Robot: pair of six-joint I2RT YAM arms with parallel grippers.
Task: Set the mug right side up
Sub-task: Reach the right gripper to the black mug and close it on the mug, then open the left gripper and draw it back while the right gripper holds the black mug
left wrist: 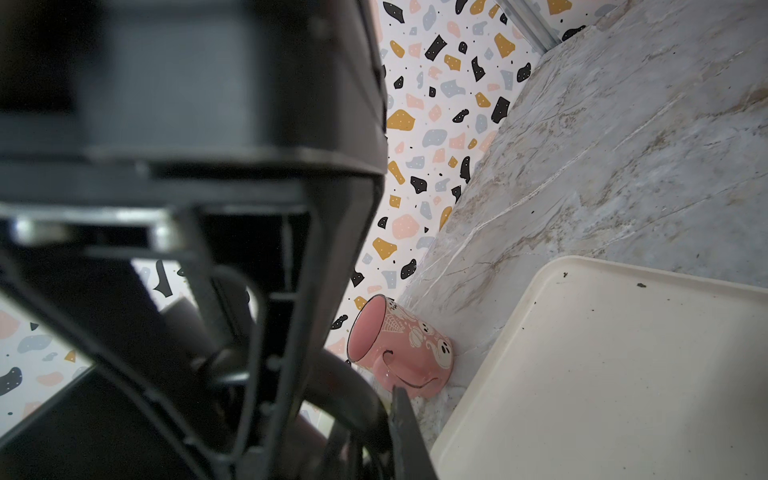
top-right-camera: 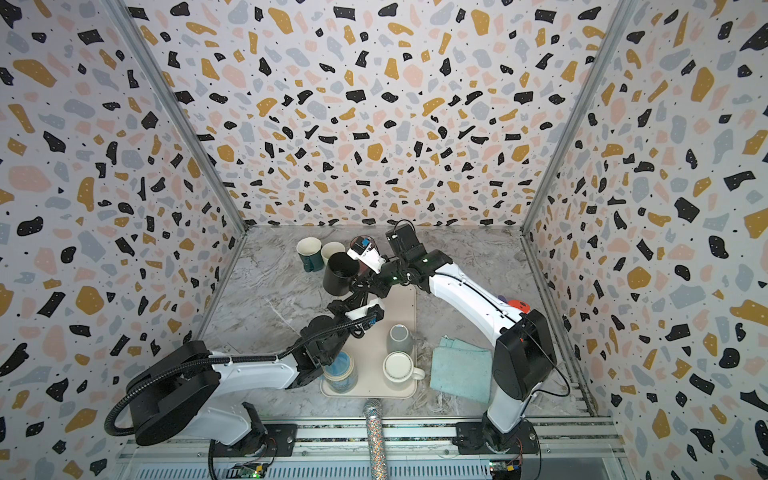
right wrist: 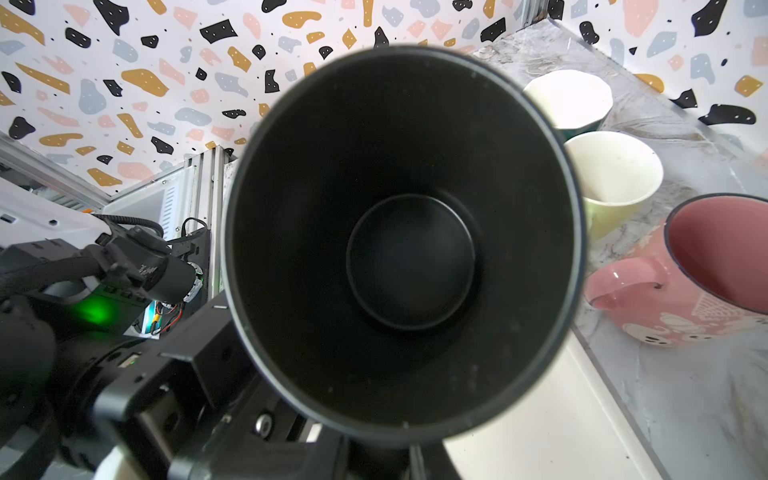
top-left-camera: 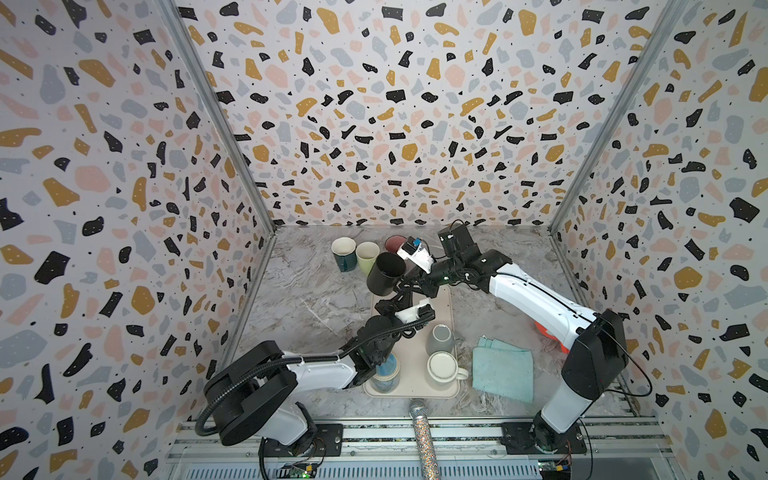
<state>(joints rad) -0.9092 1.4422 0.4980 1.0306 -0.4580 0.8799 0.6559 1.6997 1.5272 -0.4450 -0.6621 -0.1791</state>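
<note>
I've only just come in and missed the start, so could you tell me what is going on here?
The black mug hangs above the far end of the beige tray, mouth tilted upward. The left gripper is shut at its lower side and seems to carry it; the right gripper sits close beside, but whether it grips is hidden. A pink mug stands upright near the back wall, and a white mug sits bottom-up on the tray.
</note>
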